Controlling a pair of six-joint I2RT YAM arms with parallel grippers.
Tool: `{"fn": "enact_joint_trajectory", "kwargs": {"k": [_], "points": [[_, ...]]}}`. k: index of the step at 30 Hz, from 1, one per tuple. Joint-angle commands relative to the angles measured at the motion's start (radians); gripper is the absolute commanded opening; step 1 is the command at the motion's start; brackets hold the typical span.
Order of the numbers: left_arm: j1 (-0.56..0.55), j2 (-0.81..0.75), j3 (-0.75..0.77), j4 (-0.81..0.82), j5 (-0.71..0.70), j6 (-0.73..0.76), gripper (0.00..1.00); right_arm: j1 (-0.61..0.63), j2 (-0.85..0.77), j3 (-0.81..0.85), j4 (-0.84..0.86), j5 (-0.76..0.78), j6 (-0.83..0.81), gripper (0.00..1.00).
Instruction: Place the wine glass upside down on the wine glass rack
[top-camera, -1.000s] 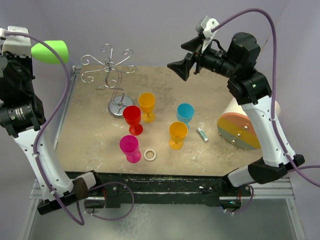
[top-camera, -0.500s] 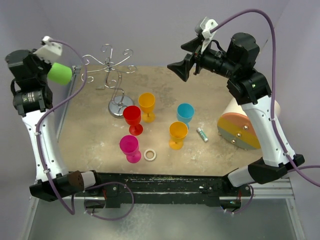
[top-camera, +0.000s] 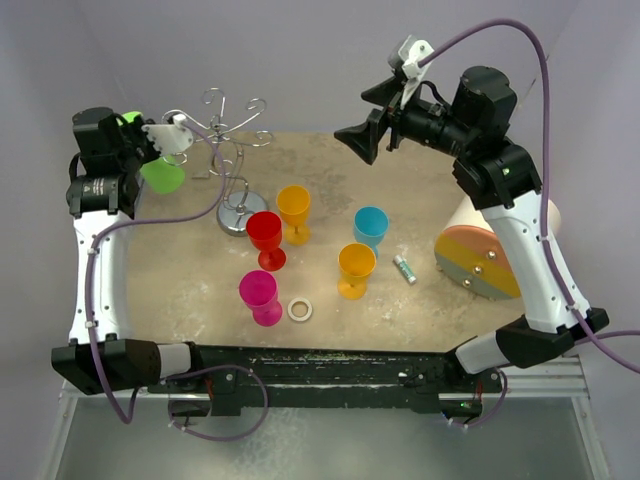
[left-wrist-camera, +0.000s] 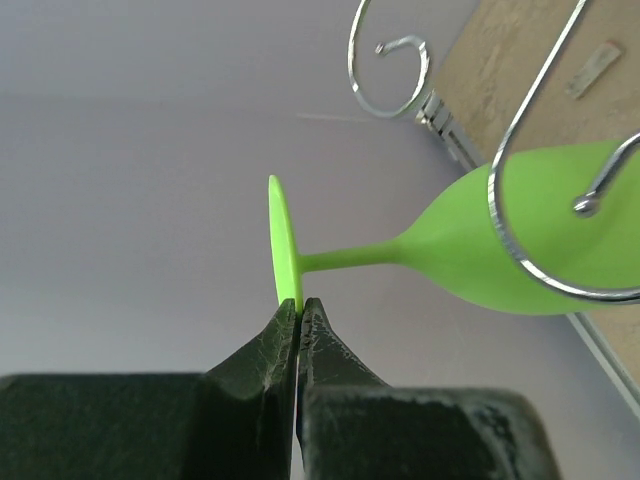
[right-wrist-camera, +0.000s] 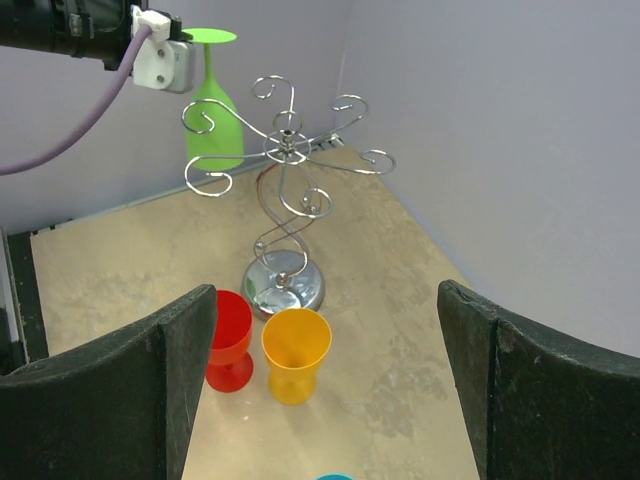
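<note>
Your left gripper (left-wrist-camera: 298, 318) is pinched shut on the foot rim of the green glass (left-wrist-camera: 450, 250), which hangs bowl-down just left of the rack (right-wrist-camera: 285, 285), its bowl against the left hooks. Ease the stem into a hook so the foot seats on the wire, then let go. Your right gripper (top-camera: 360, 142) hovers far right, jaws spread, empty. Count 1 rack and 6 glasses: 1 green, 1 red glass (top-camera: 265, 232), 2 orange glasses (top-camera: 293, 205), 1 blue glass (top-camera: 371, 224), 1 pink glass (top-camera: 257, 290).

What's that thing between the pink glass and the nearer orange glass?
A small white ring lies flat between the pink glass and the nearer orange glass; only the top view shows it.
</note>
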Motion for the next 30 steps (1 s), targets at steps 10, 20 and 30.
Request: {"fn": "enact_joint_trajectory", "kwargs": {"k": [10, 20, 30], "points": [[-0.113, 0.034, 0.054, 0.009, 0.164, 0.129, 0.00, -0.002, -0.008, -0.014, 0.042, -0.015, -0.002, 0.94], [-0.148, 0.100, 0.094, 0.073, 0.206, 0.100, 0.00, -0.002, -0.010, -0.027, 0.046, -0.001, -0.010, 0.94], [-0.167, 0.148, 0.088, 0.207, 0.108, 0.055, 0.00, -0.002, -0.005, -0.039, 0.050, -0.001, -0.012, 0.95]]}}
